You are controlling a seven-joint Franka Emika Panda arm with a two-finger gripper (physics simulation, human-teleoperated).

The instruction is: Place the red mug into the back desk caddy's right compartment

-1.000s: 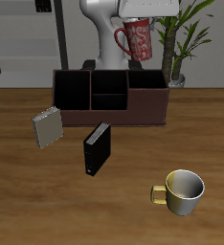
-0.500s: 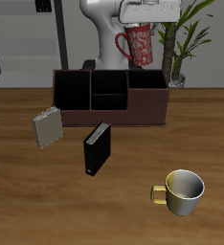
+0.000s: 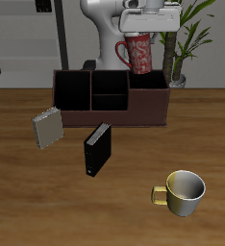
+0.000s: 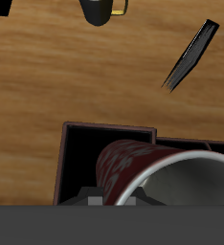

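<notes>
The red mug (image 3: 138, 52) with pale speckles hangs upright in my gripper (image 3: 146, 31), which is shut on its rim. It is in the air just above the back desk caddy (image 3: 111, 97), over the right compartment (image 3: 147, 89) with reddish-brown walls. The mug's handle (image 3: 121, 50) points toward the caddy's middle. In the wrist view the red mug (image 4: 133, 165) fills the foreground with its grey inside visible, and the dark compartment (image 4: 85, 158) lies below it.
A yellowish-cream mug (image 3: 183, 191) stands near the table's front edge. A small upright black book (image 3: 97, 148) and a grey tilted book (image 3: 47, 126) stand in front of the caddy. A potted plant (image 3: 179, 53) is behind the caddy, close to the gripper.
My gripper has lowered with the red mug and shifted slightly sideways, bringing the mug closer to the caddy's right compartment.
</notes>
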